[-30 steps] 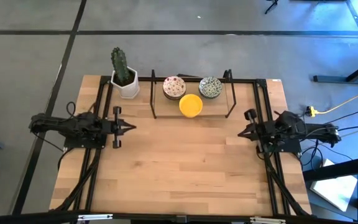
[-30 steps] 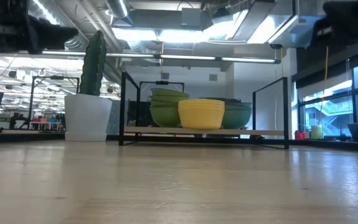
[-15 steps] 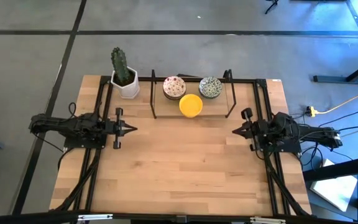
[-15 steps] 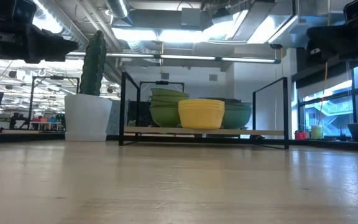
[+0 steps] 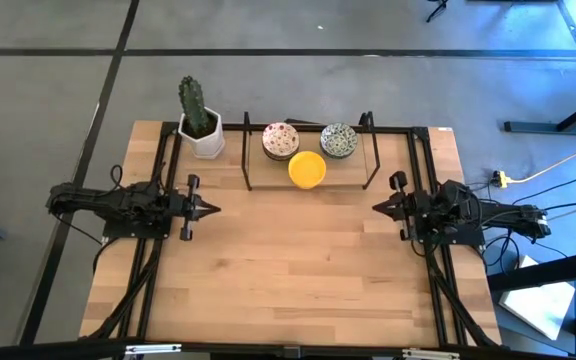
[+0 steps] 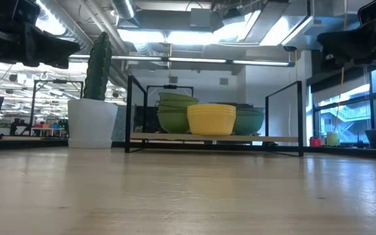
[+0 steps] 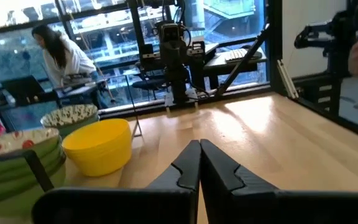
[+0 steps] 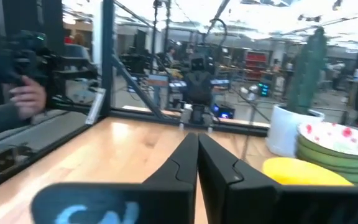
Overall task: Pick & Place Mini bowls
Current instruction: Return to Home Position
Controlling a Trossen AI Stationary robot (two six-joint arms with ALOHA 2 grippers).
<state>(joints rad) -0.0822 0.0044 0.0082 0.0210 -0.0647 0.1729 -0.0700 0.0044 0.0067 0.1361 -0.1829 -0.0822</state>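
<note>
Three stacks of mini bowls stand on a low black-framed shelf (image 5: 258, 186) at the table's far side: a red-speckled stack (image 5: 280, 140), a green-grey patterned stack (image 5: 338, 139) and a yellow stack (image 5: 307, 169) nearer the front. My left gripper (image 5: 214, 208) is shut and empty at the table's left, above the wood. My right gripper (image 5: 376, 208) is barely open and empty at the table's right. The yellow stack also shows in the left wrist view (image 7: 98, 145) and the right wrist view (image 8: 306, 171).
A white pot with a green cactus (image 5: 199, 125) stands at the far left corner, beside the shelf. Black rails (image 5: 158, 170) run along both table sides. A person's hand (image 8: 27, 96) shows beyond the table. Bare wood lies between the two grippers.
My right gripper has moved slightly toward the table's left and is just starting to open. My left gripper has sunk slightly. The bowls have not moved.
</note>
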